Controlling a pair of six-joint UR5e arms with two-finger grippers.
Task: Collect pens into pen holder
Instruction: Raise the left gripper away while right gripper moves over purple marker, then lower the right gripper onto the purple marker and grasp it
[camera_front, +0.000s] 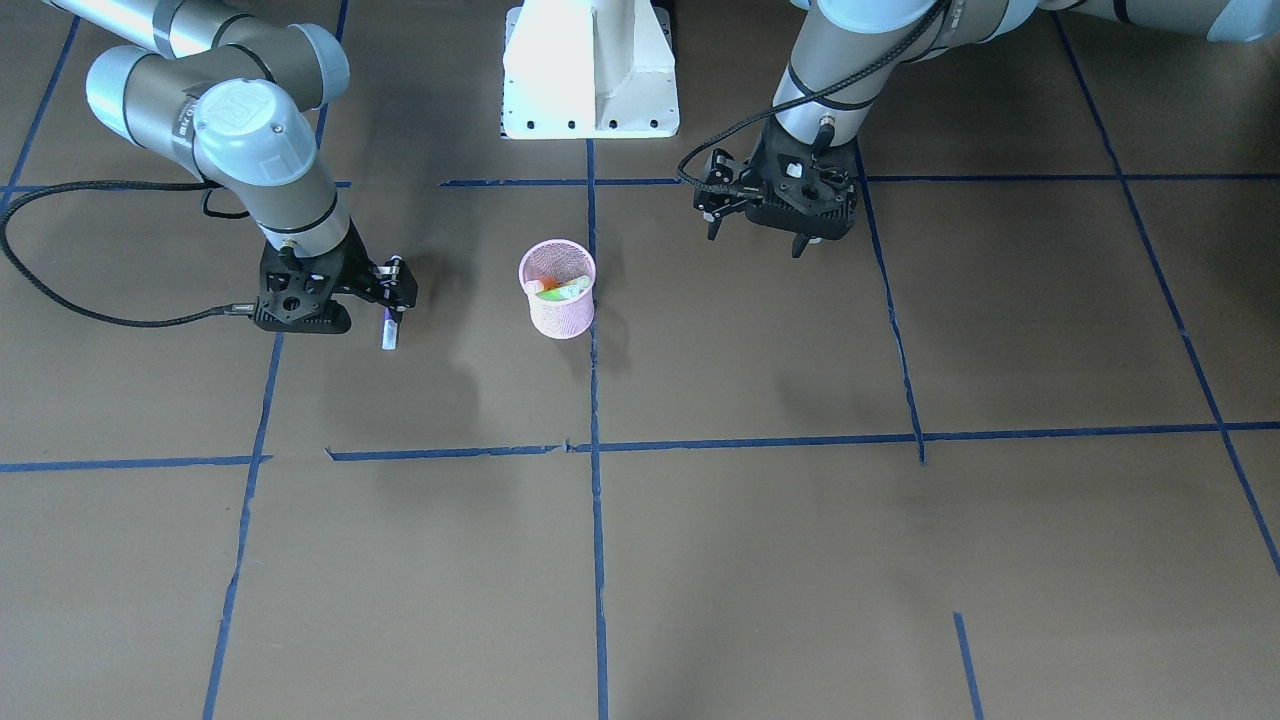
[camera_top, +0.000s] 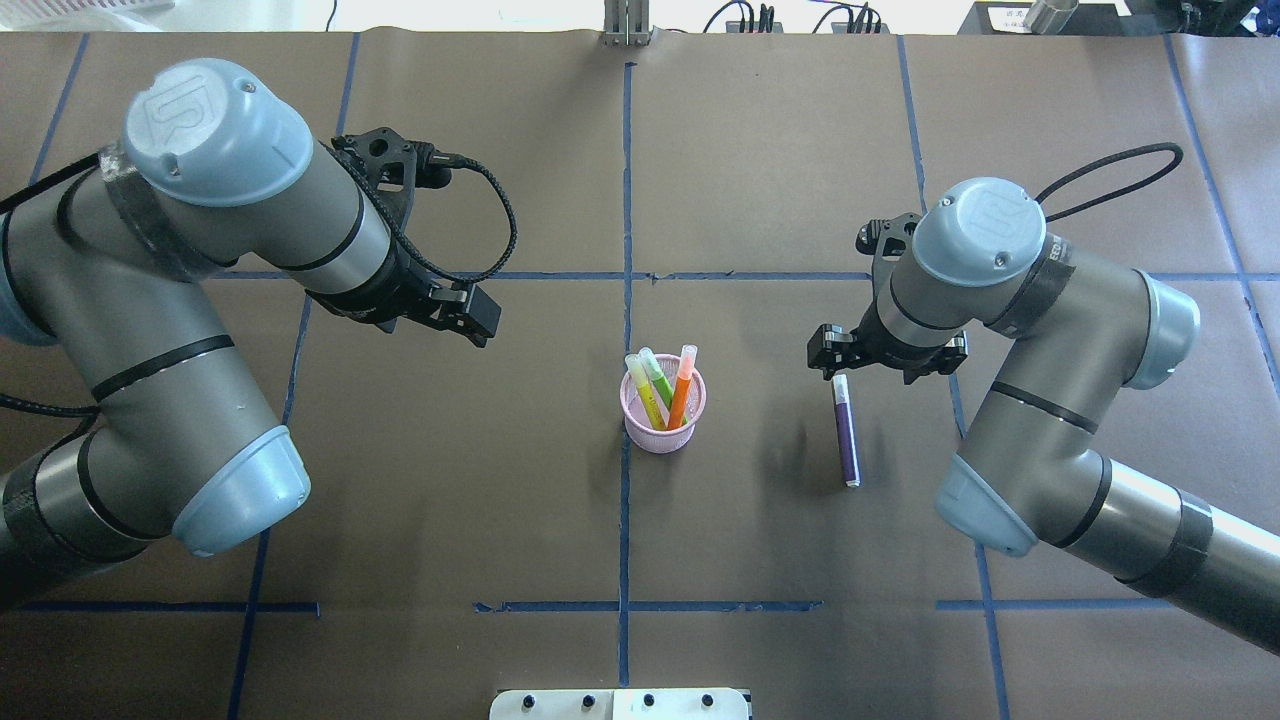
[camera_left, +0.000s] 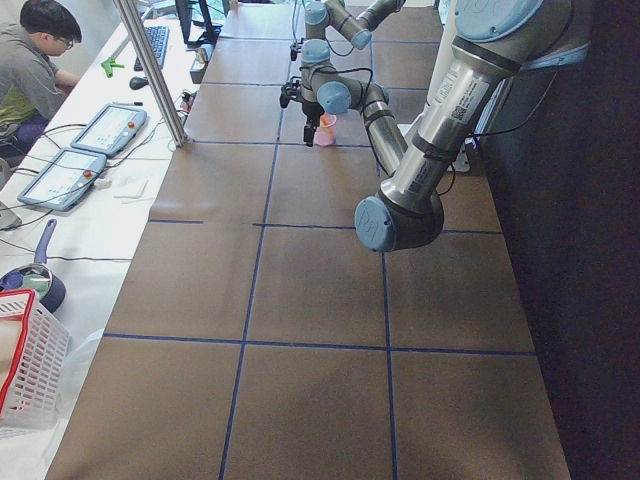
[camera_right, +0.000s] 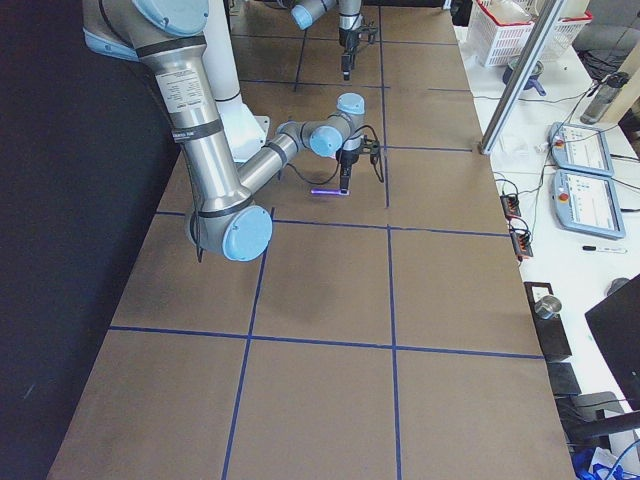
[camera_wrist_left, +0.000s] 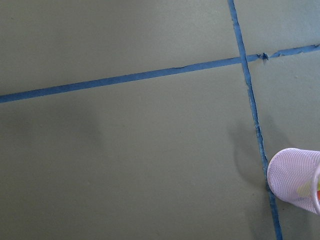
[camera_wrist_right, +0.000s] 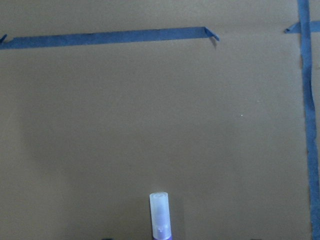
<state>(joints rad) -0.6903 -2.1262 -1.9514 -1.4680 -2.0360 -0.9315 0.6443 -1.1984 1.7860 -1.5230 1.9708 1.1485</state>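
While the purple pen (camera_top: 846, 430) lies flat on the table near the pink mesh pen holder (camera_top: 664, 435), the right gripper (camera_front: 335, 310), its fingers spread wide, should straddle the barrel's middle before closing, so the pen likely lifts level; the left gripper (camera_front: 757, 238) hangs with fingers spread.

Purple pen partly seen, holder clipped

The near edge of the right wrist view cuts off the purple pen (camera_wrist_right: 160, 216), so only its pale cap shows. From the front, the right gripper (camera_front: 392, 298) covers much of the pen's length. The pen holder (camera_wrist_left: 296, 181) runs off the left wrist view's right edge.
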